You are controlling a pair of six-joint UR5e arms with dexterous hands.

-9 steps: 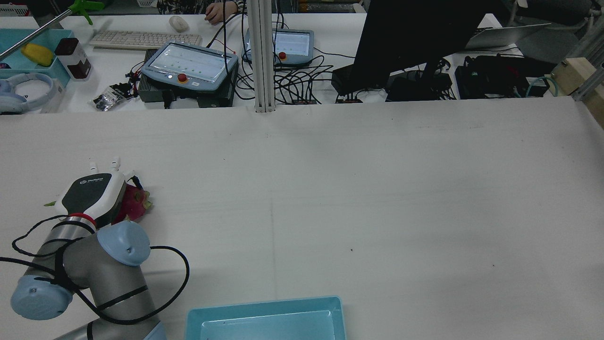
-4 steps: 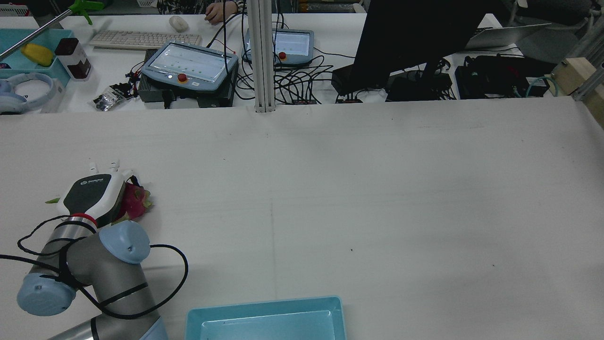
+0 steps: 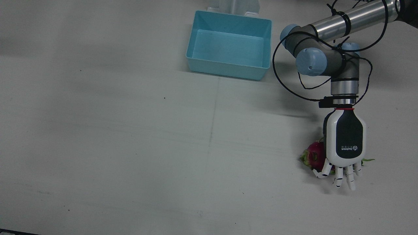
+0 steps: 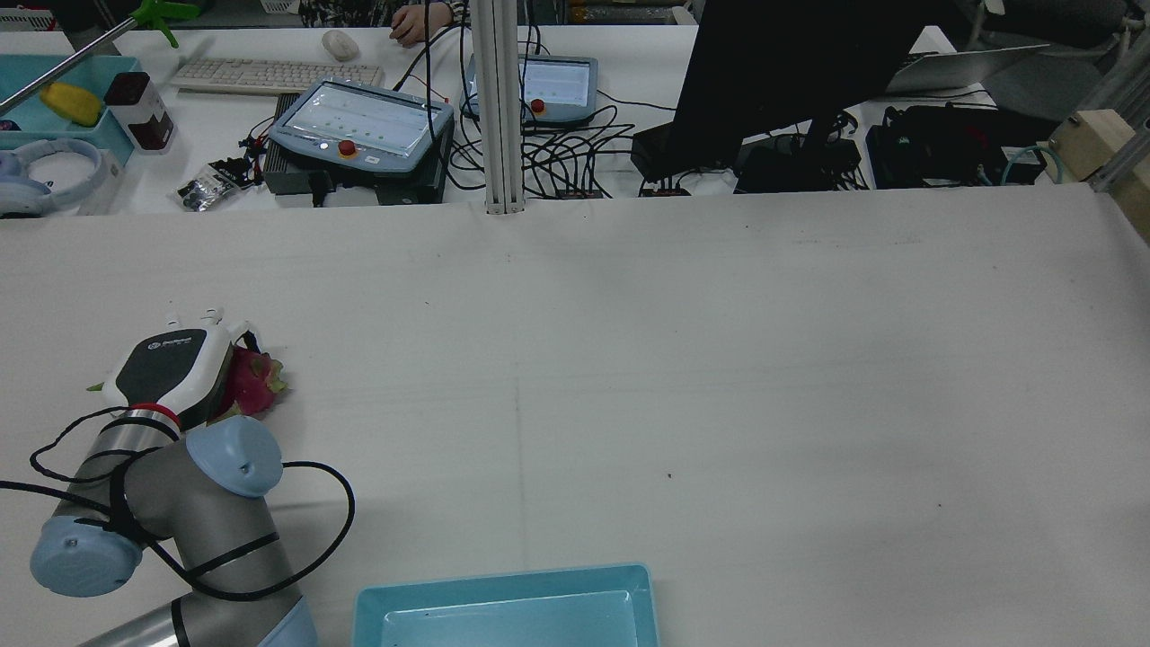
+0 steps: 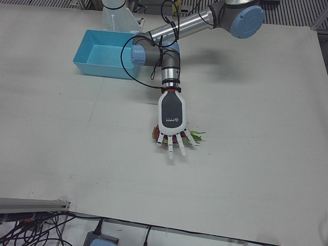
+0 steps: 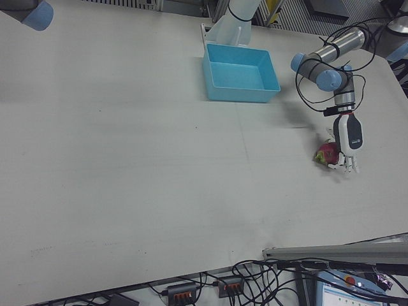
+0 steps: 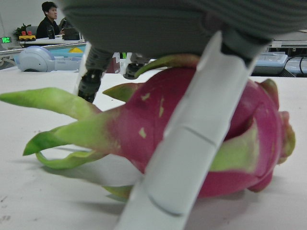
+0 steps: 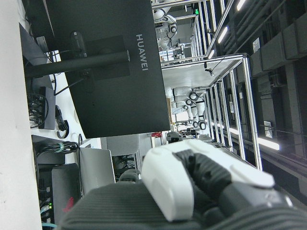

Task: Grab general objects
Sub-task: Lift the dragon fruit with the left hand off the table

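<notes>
Left hand [image 3: 343, 147] is down at the dragon fruit [image 3: 314, 156], fingers [image 3: 339, 178] partly closed around it, nothing gripped. Fruit lies on the table [image 3: 130, 130] near its left edge, long axis crosswise, green leaf tips [image 7: 53, 100] pointing outward; mostly hidden beneath the palm. Right hand [image 8: 201, 187]: state indeterminate.

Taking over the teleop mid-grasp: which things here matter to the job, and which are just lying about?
Job:
dragon fruit, on the table under the left hand, whose fingers are partly closed around it
blue bin, empty

Lying about:
keyboard
headphones
black monitor
</notes>
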